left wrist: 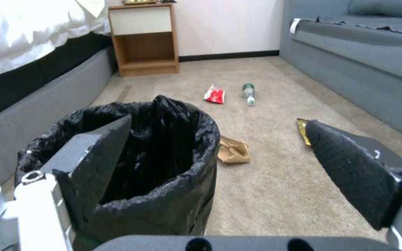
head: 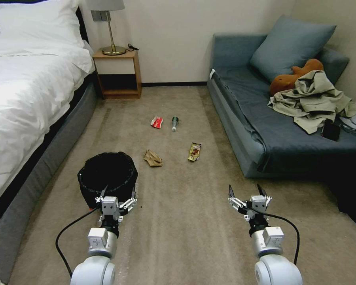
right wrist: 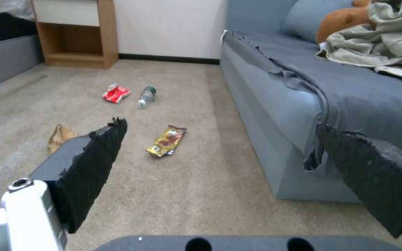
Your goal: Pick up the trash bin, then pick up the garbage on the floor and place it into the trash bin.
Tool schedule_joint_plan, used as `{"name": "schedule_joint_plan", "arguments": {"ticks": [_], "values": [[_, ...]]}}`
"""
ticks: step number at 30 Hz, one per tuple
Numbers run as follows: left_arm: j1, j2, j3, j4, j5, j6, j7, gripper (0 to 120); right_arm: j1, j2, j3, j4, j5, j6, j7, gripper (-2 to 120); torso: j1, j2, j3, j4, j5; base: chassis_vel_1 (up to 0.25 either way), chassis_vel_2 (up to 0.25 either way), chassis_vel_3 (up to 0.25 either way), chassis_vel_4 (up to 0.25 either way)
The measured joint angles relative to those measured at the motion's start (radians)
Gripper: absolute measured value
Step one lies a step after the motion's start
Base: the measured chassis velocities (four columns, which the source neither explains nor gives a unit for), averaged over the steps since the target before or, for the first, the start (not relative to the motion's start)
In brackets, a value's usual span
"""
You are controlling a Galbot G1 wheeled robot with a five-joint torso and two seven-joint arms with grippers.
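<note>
The trash bin (head: 107, 174) wears a crinkled, glossy black plastic liner. The floor (head: 186, 221) is matt beige carpet. The snack packet (head: 194, 151) shines like foil; the brown wad (head: 152, 158) looks like creased paper. The nightstand (head: 118, 73) is smooth wood.

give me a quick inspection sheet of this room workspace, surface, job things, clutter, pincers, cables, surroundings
Surface: beige carpet, bare apart from the litter.
Job's things: trash bin upright on the floor by the bed, black liner in place. Brown paper wad, red-and-white wrapper, bottle lying on its side, and snack packet all on the carpet, none in the bin.
Clutter: beige shirt and plush toy on the sofa.
Pincers: left pincer open at the bin's near rim, holding nothing; right pincer open above bare carpet.
Cables: black cable looping off each wrist.
Surroundings: bed, nightstand with lamp, blue sofa.
</note>
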Motion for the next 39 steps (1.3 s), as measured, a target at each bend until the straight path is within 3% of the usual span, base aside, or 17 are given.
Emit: {"name": "schedule_joint_plan", "arguments": {"ticks": [39], "values": [[0.000, 0.000, 0.000, 0.000, 0.000, 0.000, 0.000, 100, 0.000, 0.000, 0.000, 0.000, 0.000, 0.000, 0.000, 100, 0.000, 0.000, 0.000, 0.0000, 0.0000, 0.000, 0.000, 0.000, 0.000]]}}
